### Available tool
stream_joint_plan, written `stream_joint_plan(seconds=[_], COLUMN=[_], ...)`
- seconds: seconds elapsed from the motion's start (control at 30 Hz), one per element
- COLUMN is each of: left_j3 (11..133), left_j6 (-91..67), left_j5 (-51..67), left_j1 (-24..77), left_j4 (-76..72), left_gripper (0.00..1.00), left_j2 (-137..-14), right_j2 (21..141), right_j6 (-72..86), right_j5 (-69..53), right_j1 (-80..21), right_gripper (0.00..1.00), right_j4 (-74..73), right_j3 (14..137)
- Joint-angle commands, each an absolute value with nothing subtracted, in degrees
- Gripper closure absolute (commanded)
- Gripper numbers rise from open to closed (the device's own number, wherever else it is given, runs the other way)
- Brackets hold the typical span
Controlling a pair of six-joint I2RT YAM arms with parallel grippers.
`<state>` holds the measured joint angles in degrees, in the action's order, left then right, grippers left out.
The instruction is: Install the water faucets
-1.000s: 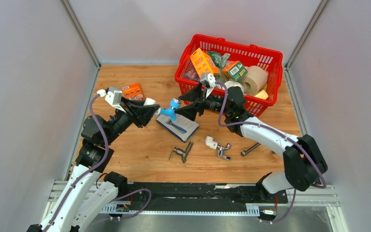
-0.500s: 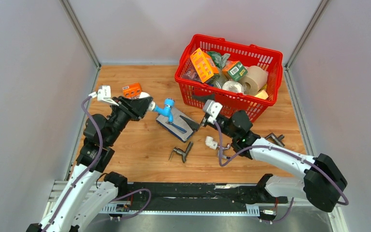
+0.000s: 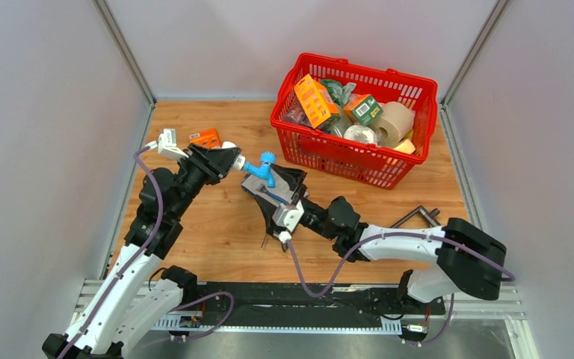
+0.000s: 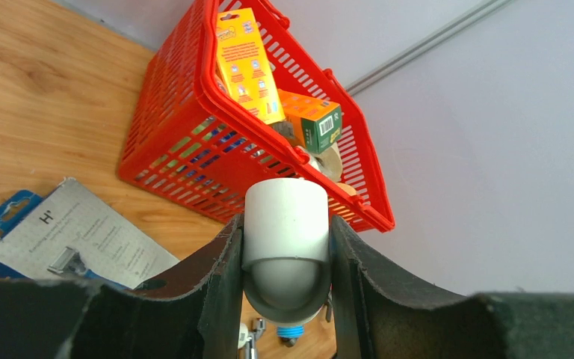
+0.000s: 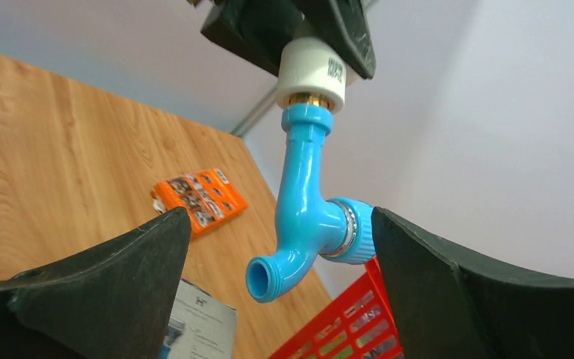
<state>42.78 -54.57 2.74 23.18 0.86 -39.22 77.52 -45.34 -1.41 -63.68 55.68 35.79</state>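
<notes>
**A:** Top view: where is your water faucet [image 3: 260, 167]?
**B:** In the air, just right of your left gripper [image 3: 228, 159], long axis running left to right. Your right gripper [image 3: 278, 187] waits just near of it.
**A:** Left wrist?
**B:** Your fingers [image 4: 220, 277] are clamped on its white fitting [image 4: 285, 232].
**A:** Right wrist?
**B:** Your fingers [image 5: 105, 284] stand wide apart, with the blue spout between them, untouched.

The basket [image 3: 321, 158] stands at the far right of the table [image 3: 217, 224], with boxes [image 3: 315, 97] and a roll [image 3: 396, 120] inside it. A small pack [image 3: 206, 137] lies at the far left, just behind the left gripper [image 3: 232, 160]. Between pack and basket, the faucet [image 3: 260, 169] hangs above the table, its end fitting [image 4: 284, 224] between that gripper's fingers. A card pack [image 4: 82, 239] lies on the table below the faucet. The right gripper [image 5: 280, 217] sits under the faucet, a finger on either side, apart from it. A metal bar [image 3: 415, 217] lies at the right, nearer than the basket.
</notes>
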Motion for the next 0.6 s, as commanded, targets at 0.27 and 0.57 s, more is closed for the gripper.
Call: stream_joint_plan(seconds=[0.27, 0.57], left_j3=[44.4, 46.0], left_j6=[-58.5, -51.5], left_j5=[12.0, 16.3], left_j1=[23.4, 23.4], left_j4=[-7.2, -9.9], left_gripper=[1.0, 1.0], left_j2=[-40.4, -40.1], right_j2=[88.6, 85.2], right_j6=[-52.0, -34.2], right_j5=[8.2, -4.6], right_j1=[-63.7, -60.0], right_gripper=[0.12, 0.5], right_j4=[69.9, 60.0], right_j3=[41.1, 40.7])
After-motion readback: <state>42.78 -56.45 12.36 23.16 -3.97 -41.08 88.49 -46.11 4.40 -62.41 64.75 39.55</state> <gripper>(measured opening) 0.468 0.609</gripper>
